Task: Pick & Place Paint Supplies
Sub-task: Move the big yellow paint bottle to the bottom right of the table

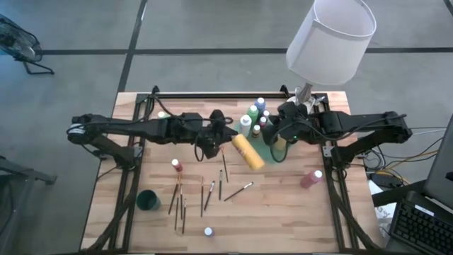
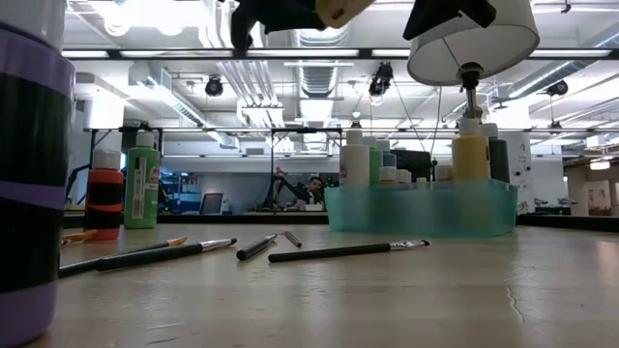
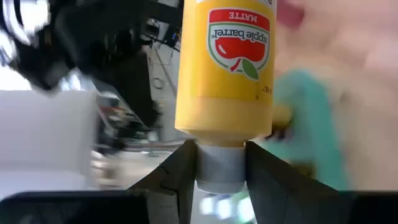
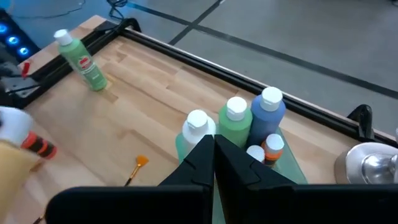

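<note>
yellow bottle (image 3: 225, 74), cap between left gripper (image 3: 219, 177) fingers

The label of the yellow bottle (image 3: 225, 65) reads "apple barrel" and "MATTE", upside down in the left wrist view; no other text is readable.

In the high view the wooden surface (image 1: 283, 212) carries about nine thin brushes (image 1: 238, 191) at lower centre, one dark green cup (image 1: 148, 200) at lower left, and one translucent green tray (image 1: 263, 152) at upper centre. Loose bottles number five: one red (image 1: 177, 166), one pink (image 1: 311, 178), one white-capped one (image 1: 208, 231) near the bottom edge, one green (image 1: 162, 115) by the far rail, and one big yellow bottle (image 1: 248, 151) at centre. About six more bottles (image 1: 253, 117) crowd the tray, the exact count unclear; one white lampshade (image 1: 330, 39) fills the upper right.
</note>
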### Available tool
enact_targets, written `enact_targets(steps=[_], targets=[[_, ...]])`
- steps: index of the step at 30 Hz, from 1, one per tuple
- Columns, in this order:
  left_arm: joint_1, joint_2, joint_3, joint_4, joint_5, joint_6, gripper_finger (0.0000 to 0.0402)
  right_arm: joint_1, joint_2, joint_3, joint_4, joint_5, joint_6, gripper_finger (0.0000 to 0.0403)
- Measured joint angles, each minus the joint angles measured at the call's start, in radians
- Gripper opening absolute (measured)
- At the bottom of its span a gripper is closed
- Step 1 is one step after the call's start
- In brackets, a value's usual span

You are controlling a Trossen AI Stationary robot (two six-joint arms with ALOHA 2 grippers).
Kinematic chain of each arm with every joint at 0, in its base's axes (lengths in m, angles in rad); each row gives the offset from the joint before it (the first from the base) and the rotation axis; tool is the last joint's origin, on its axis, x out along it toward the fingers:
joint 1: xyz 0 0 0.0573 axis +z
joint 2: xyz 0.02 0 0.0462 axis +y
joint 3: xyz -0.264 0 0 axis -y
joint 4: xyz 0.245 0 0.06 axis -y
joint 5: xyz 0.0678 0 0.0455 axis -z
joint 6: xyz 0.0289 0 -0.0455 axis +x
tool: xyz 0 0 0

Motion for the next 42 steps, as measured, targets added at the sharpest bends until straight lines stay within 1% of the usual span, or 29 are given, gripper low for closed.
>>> enact_targets(steps=[1,2,3,4,5,8,9,10,12,14,17,21,27,32,37,42], targets=[[0.0,0.0,0.0,0.0,0.005,-0.055,0.0117,0.006,-0.004,0.0,0.002,-0.006,-0.003,0.0008],[0.001,0.0,0.0,-0.003,-0.005,-0.071,0.0117,0.009,-0.01,0.0,0.006,-0.017,-0.003,0.0008],[0.001,0.0,0.0,-0.014,-0.036,-0.046,0.0117,0.013,-0.018,0.0,0.012,-0.036,0.002,0.0008],[0.001,-0.001,0.0,-0.033,-0.076,0.028,0.0117,0.013,-0.024,0.0,0.026,-0.065,0.011,0.0008],[0.001,-0.002,0.0,-0.058,-0.127,0.135,0.0117,0.013,-0.032,0.0,0.054,-0.109,0.018,0.0008],[0.005,0.001,0.0,-0.12,-0.296,0.509,0.0117,0.005,-0.06,0.0,0.174,-0.331,0.008,0.0008],[0.008,0.003,0.0,-0.12,-0.328,0.595,0.0117,0.0,-0.065,0.001,0.221,-0.402,0.007,0.0009],[0.012,0.003,-0.001,-0.106,-0.341,0.645,0.0117,-0.001,-0.067,0.001,0.263,-0.464,0.006,0.001],[0.017,0.003,0.0,-0.063,-0.345,0.687,0.0117,-0.001,-0.066,0.001,0.316,-0.533,0.003,0.0017],[0.016,0.002,0.0,-0.03,-0.327,0.71,0.0117,-0.001,-0.055,0.001,0.33,-0.556,-0.003,0.0032],[0.015,0.002,0.0,0.006,-0.294,0.758,0.0117,-0.012,-0.035,0.001,0.314,-0.557,-0.007,0.0066],[0.013,0.002,0.0,0.048,-0.26,0.8,0.0117,-0.041,-0.008,0.0,0.314,-0.579,-0.007,0.0128],[0.011,0.003,0.0,0.044,-0.234,0.852,0.0117,-0.09,0.023,0.0,0.326,-0.66,-0.005,0.0228],[0.011,0.003,0.0,0.048,-0.216,0.865,0.0117,-0.125,0.041,0.0,0.341,-0.679,-0.016,0.0293],[0.011,0.003,0.0,0.096,-0.173,0.865,0.0117,-0.155,0.067,0.0,0.345,-0.683,-0.042,0.0336],[0.011,0.003,0.0,0.099,-0.149,0.866,0.0117,-0.17,0.095,0.0,0.405,-0.692,-0.081,0.0359]])
